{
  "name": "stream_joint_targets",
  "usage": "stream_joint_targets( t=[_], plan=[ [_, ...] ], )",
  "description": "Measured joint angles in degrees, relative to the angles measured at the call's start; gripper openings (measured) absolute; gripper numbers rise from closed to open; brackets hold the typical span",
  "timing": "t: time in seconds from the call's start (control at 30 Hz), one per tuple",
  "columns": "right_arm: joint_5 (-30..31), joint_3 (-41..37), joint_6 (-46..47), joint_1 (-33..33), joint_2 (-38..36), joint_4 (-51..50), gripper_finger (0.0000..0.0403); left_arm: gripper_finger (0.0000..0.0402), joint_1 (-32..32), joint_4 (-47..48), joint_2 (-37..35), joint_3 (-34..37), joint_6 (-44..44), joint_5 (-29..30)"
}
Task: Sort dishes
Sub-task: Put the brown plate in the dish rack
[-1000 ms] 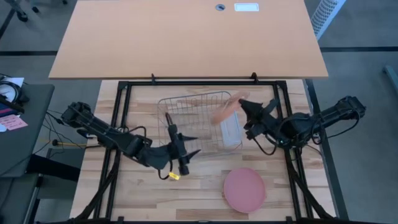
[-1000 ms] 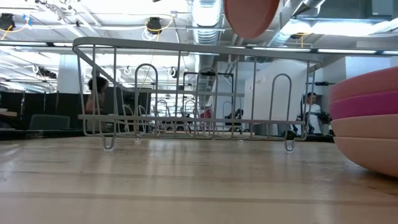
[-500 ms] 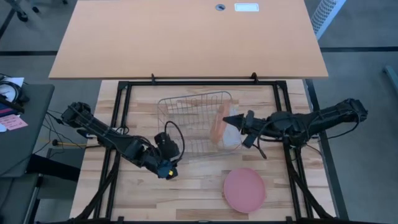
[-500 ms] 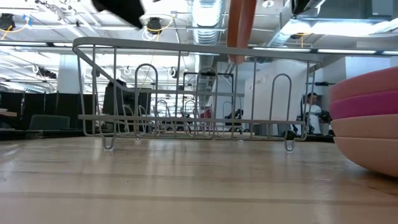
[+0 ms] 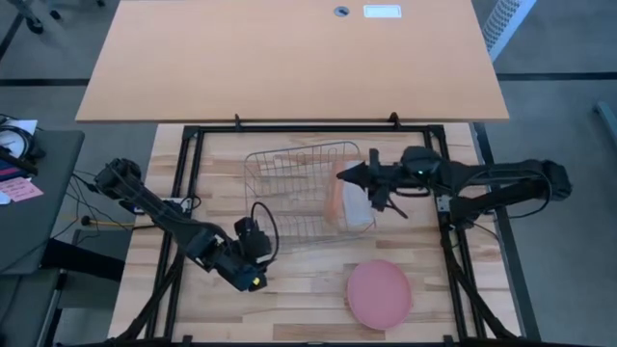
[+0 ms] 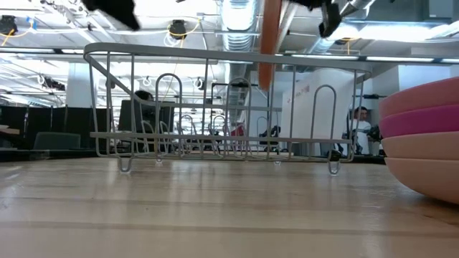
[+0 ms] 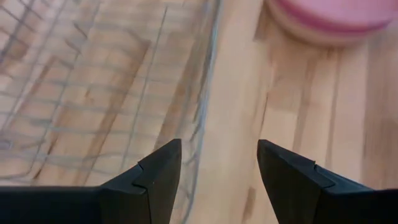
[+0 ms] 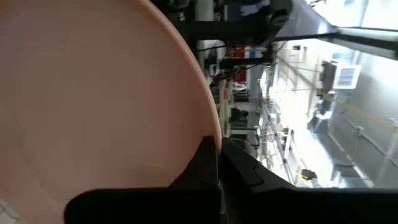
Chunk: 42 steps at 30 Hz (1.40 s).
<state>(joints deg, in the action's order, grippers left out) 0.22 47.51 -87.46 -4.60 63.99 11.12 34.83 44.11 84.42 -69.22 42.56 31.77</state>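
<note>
Salmon-orange plate (image 5: 335, 200) stood on edge, upright, over the right end of the wire rack (image 5: 289, 193), its lower rim dipping below the rack's top rail in the low view. The right gripper (image 5: 341, 175) pinched the plate's rim, its fingers (image 8: 208, 163) pressed onto the edge. A translucent tub (image 5: 360, 204) sat just beside the plate. The remaining plates lay in a stack (image 5: 379, 293) on the counter (image 5: 308, 280), near its front edge. The left gripper (image 7: 219, 163) hovered over the counter at the rack's front left corner, its fingers (image 7: 155, 177) spread and holding nothing.
</note>
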Motion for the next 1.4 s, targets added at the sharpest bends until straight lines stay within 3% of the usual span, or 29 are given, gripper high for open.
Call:
stream_joint_targets(
  t=[0.1,0.27,0.53,0.8,0.97,1.4],
  plan=[
    [-0.41,0.00,0.00,-1.62,3.15,2.20,0.0000,0.0205,0.04,-0.67,0.04,2.72,1.27,-2.04],
    [-0.41,0.00,-0.97,-2.01,9.23,5.89,0.0000,0.0205,0.02,1.02,0.04,5.47,4.89,-0.44],
    [1.23,-0.04,-4.52,-1.61,16.25,6.96,0.0000,0.0205,0.02,13.52,0.04,5.62,8.41,2.38],
    [0.24,0.01,-5.94,-1.43,17.06,9.73,0.0000,0.0205,0.02,21.28,0.04,5.41,7.87,2.29],
    [-4.27,0.00,-6.02,-2.36,17.02,11.02,0.0000,0.0205,-0.02,25.57,0.04,5.41,6.67,3.79],
    [-8.39,-0.04,-4.13,-5.35,20.94,15.84,0.0000,0.0205,-0.02,25.61,0.02,5.05,8.44,2.82]
  ],
)
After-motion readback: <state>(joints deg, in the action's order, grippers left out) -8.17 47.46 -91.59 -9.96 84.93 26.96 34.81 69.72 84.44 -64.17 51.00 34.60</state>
